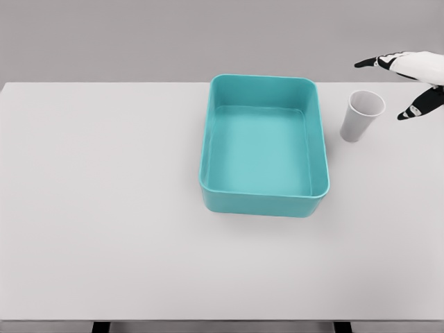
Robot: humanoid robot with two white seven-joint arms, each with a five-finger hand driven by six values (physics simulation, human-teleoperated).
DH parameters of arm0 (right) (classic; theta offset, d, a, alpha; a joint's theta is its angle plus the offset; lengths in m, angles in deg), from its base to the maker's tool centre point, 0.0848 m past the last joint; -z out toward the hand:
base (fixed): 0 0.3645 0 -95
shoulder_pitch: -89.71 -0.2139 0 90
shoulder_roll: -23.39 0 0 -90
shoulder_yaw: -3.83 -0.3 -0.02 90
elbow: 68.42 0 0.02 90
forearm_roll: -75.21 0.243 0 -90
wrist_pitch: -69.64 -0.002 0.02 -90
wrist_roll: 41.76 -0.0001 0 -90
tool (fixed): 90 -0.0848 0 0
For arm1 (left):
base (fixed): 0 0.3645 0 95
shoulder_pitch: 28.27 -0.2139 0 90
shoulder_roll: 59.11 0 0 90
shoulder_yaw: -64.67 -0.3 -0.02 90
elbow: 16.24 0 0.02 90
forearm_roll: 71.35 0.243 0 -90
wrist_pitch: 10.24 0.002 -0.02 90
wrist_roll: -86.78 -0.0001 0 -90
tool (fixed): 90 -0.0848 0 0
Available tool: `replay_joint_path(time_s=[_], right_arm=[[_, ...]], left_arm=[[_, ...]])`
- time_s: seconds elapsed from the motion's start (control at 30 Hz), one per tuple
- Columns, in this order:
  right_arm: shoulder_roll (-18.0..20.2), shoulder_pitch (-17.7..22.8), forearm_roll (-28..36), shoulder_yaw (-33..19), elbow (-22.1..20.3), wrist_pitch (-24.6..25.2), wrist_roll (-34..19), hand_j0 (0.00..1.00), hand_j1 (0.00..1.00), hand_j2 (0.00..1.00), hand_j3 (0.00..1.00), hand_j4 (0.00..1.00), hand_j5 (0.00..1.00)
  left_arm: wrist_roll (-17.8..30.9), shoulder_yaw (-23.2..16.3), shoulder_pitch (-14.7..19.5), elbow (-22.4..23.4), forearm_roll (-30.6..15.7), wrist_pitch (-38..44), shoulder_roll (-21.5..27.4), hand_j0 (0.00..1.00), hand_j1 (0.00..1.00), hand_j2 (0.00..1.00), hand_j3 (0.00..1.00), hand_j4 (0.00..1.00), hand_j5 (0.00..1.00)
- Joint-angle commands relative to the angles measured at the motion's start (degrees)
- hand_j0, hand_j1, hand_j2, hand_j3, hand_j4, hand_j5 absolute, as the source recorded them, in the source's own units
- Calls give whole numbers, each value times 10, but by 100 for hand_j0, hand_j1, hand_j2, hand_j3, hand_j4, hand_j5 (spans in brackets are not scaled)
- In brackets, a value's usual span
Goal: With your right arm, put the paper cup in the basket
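Black-tipped fingers spread wide, nothing held, upper right of frame!
Right hand hovers beside the upright paper cup, just right of the teal basket on the table; close squarely around it, gently.

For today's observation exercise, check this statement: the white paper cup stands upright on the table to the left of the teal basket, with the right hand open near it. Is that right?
One detail is wrong. The head view shows the paper cup standing upright to the right of the teal basket, not the left. The rest holds: it is on the table, with the right hand open near it.
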Motion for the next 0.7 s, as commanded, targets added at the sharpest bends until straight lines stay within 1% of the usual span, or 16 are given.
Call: replay_joint_path(time_s=[0.0, 0.13, 0.2, 0.23, 0.3, 0.33, 0.37, 0.4, 0.47, 0.5, 0.53, 0.57, 0.6, 0.67], right_arm=[[0, 0, 2, 0, 0, 1, 0, 100, 100, 100, 100, 100, 100], [2, 1, 8, -1, -4, 1, 0, 100, 100, 100, 100, 100, 100], [4, 0, 12, -6, -1, 9, 0, 100, 100, 100, 100, 100, 100], [6, 0, 32, -6, 3, 12, 0, 100, 100, 100, 100, 100, 100], [7, 0, 123, -7, 45, 4, 0, 100, 100, 100, 100, 100, 100], [6, -1, 163, -7, 80, 2, 0, 100, 100, 100, 100, 100, 100], [4, -1, 189, -8, 101, -6, 0, 100, 100, 100, 100, 100, 100], [4, -1, 234, -8, 130, -15, 0, 100, 100, 100, 100, 100, 100], [-3, 0, 318, -9, 201, -34, 0, 100, 100, 100, 100, 100, 100], [-7, 1, 334, -9, 218, -42, 0, 100, 100, 100, 100, 100, 100], [-36, 0, 354, -9, 259, -53, 0, 100, 100, 100, 100, 100, 100], [-59, -1, 361, -9, 284, -53, 0, 100, 100, 100, 100, 100, 100], [-72, 0, 362, -8, 294, -54, 0, 100, 100, 100, 100, 100, 100], [-90, 4, 362, -5, 300, -53, 0, 100, 100, 100, 100, 100, 100]], left_arm=[[0, 0, 0, 0, 0, 0, 0, 100, 100, 100, 100, 100, 100], [0, 0, 0, 0, 0, 0, 0, 100, 100, 100, 100, 100, 100], [0, 0, 0, 0, 0, 0, 0, 100, 100, 100, 100, 100, 100], [0, 0, 0, 0, 0, 0, 0, 100, 100, 100, 100, 100, 100], [0, 0, 0, 0, 0, 0, 0, 100, 100, 100, 100, 100, 100], [0, 0, 0, 0, 0, 0, 0, 100, 100, 100, 100, 100, 100], [0, 0, 0, 0, 0, 1, 0, 100, 100, 100, 100, 100, 100], [0, 0, 0, 0, 0, 1, 0, 100, 100, 100, 100, 100, 100], [0, 0, 0, 0, 0, 0, 0, 100, 100, 100, 100, 100, 100], [0, 0, 0, 0, 0, 0, 0, 100, 100, 100, 100, 100, 100], [0, 0, 0, 0, 0, 1, 0, 100, 100, 100, 100, 100, 100], [0, 0, 0, 0, 0, 0, 0, 100, 100, 100, 100, 100, 100], [0, 0, 0, 0, 0, 0, 0, 100, 100, 100, 100, 100, 100], [0, 0, 0, 0, 0, 0, 0, 100, 100, 100, 100, 100, 100]])
